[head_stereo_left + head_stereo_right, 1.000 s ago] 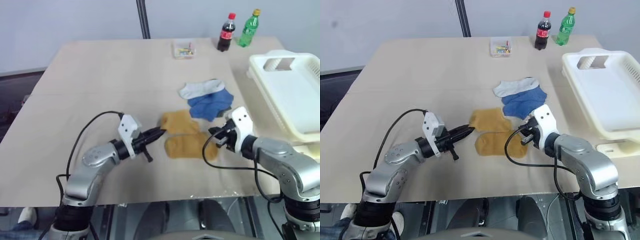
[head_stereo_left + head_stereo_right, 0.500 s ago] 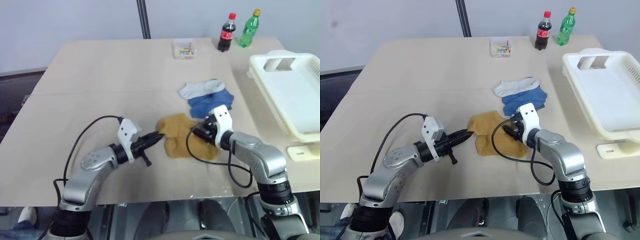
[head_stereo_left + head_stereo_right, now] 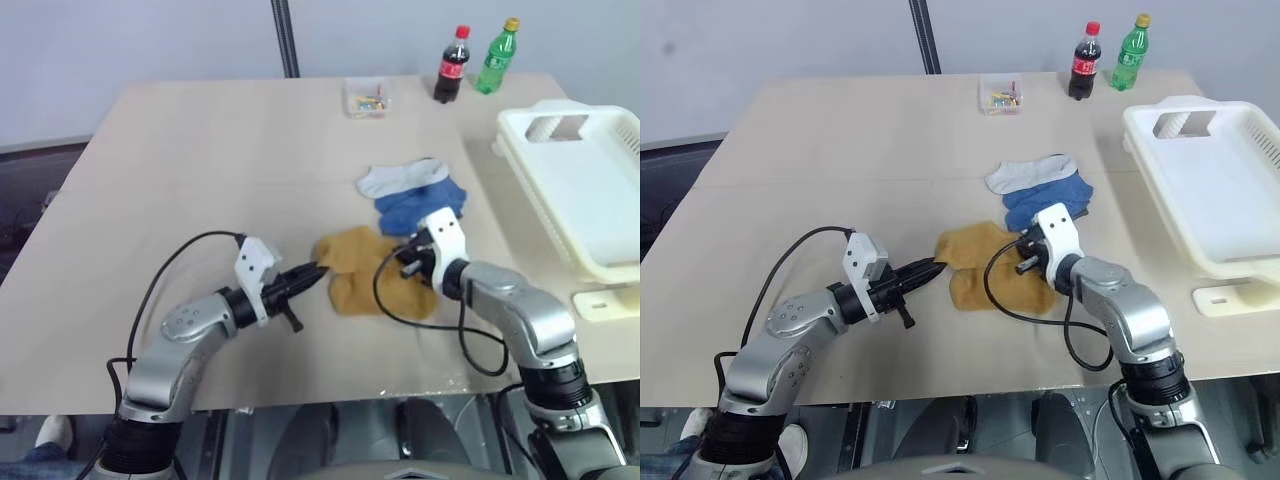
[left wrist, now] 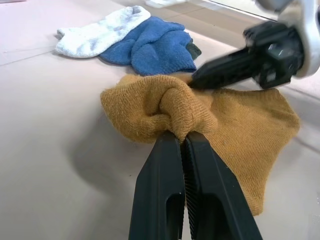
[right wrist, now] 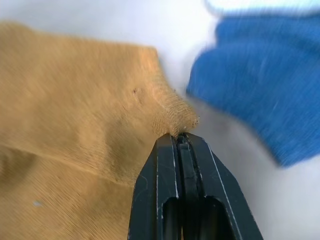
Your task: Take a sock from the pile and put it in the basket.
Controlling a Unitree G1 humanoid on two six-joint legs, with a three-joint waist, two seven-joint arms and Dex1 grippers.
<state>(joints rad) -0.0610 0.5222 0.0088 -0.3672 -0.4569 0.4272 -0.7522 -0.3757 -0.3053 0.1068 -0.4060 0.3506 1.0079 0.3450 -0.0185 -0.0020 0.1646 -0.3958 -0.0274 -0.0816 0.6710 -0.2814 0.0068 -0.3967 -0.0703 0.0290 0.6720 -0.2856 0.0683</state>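
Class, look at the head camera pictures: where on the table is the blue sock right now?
The blue sock lies right of the table's centre, overlapped by the white sock behind it, with the mustard socks just in front and the basket further right.

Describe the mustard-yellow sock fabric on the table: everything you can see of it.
The mustard-yellow sock fabric is soft ribbed knit, lying crumpled on the tan table, just nearer the robot than the blue sock and the pale grey-white sock. It is two socks overlapping. The left tool is shut on a bunched fold at one edge; the right tool is shut on a pinched corner at the edge toward the blue sock. The rest lies flat, with shallow wrinkles.
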